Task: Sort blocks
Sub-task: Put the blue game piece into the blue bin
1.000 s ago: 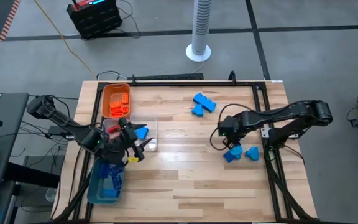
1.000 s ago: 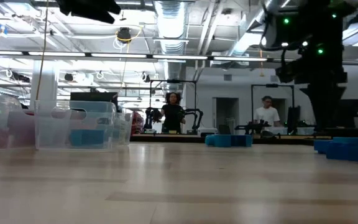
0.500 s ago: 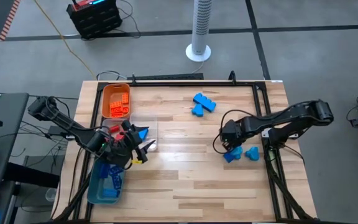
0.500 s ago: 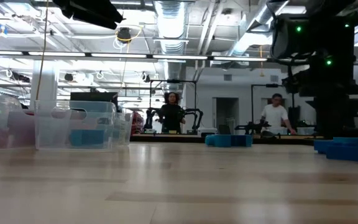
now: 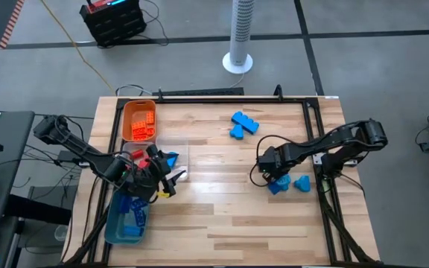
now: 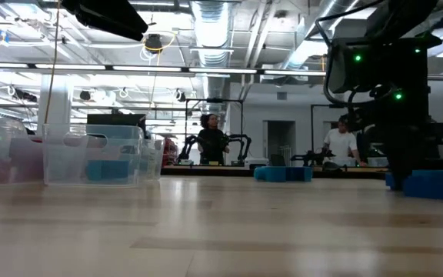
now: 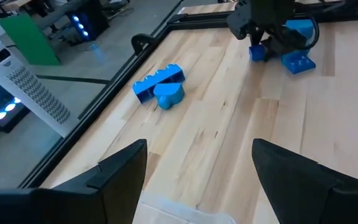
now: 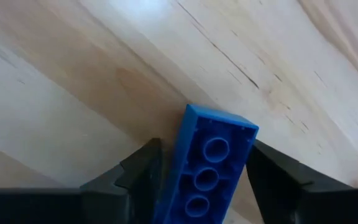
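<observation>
Pale butcher-block wooden tabletop [image 5: 222, 201] fills the scene. Down at its right side, the right gripper [image 8: 199, 180] has its dark fingers [image 8: 135, 171] either side of a long blue studded plastic brick [image 8: 209, 163], close to its flanks, though whether they press it cannot be told. A small blue brick [image 5: 302, 183] lies just beside it. Two more blue bricks [image 7: 160, 88] sit together near the far edge. At the left, the left gripper [image 7: 197, 171] hovers with fingers spread wide over a clear plastic tray [image 6: 91, 154], between an orange plastic tray [image 5: 138, 120] and a teal plastic tray [image 5: 127, 218].
</observation>
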Robot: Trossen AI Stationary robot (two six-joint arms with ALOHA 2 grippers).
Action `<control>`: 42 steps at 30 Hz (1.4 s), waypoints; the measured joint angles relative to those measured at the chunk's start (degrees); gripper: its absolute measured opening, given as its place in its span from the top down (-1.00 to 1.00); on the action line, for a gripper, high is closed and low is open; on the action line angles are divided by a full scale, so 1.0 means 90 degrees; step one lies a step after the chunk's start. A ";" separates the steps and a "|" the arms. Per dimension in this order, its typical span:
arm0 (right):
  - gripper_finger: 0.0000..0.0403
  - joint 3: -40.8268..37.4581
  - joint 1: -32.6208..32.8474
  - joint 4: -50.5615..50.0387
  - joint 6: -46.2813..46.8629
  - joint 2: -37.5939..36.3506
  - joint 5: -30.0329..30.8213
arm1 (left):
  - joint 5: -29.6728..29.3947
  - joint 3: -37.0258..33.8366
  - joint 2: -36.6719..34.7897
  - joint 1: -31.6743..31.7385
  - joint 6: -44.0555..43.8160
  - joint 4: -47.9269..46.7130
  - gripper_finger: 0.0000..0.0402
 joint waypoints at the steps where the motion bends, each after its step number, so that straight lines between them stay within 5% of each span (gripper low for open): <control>1: -0.14 0.0000 -0.0008 -0.0007 -0.0055 0.0008 0.0001 | 0.0012 0.0000 0.0000 0.0000 -0.0001 0.0001 -0.41; 10: 0.51 0.0003 -0.0123 0.0031 -0.0579 -0.0072 0.0086 | 0.0022 0.0000 0.0000 0.0000 -0.0008 -0.0097 -0.41; 13: 0.62 0.0019 0.0053 0.0437 -0.0720 -0.0441 0.0886 | 0.0173 -0.0007 -0.0002 0.0000 0.0019 -0.0396 -0.41; 19: 0.59 0.0032 0.0592 0.3096 -0.2260 -0.1434 0.2133 | 0.0190 -0.0565 0.0002 0.0131 0.0403 0.0355 -0.41; 28: 0.57 0.0044 0.1251 0.8580 -0.5423 -0.1105 0.1957 | 0.1996 -0.1040 0.0002 0.0673 0.1998 0.2950 -0.41; 33: 0.57 0.0044 0.1309 1.0568 -0.5949 -0.0310 0.1651 | 0.2135 -0.1310 0.0002 0.0726 0.2511 0.4027 -0.41; 42: 0.56 0.1064 0.1138 1.1661 -0.6460 0.1167 0.0735 | 0.2473 -0.1394 0.0002 0.0797 0.2558 0.4750 -0.41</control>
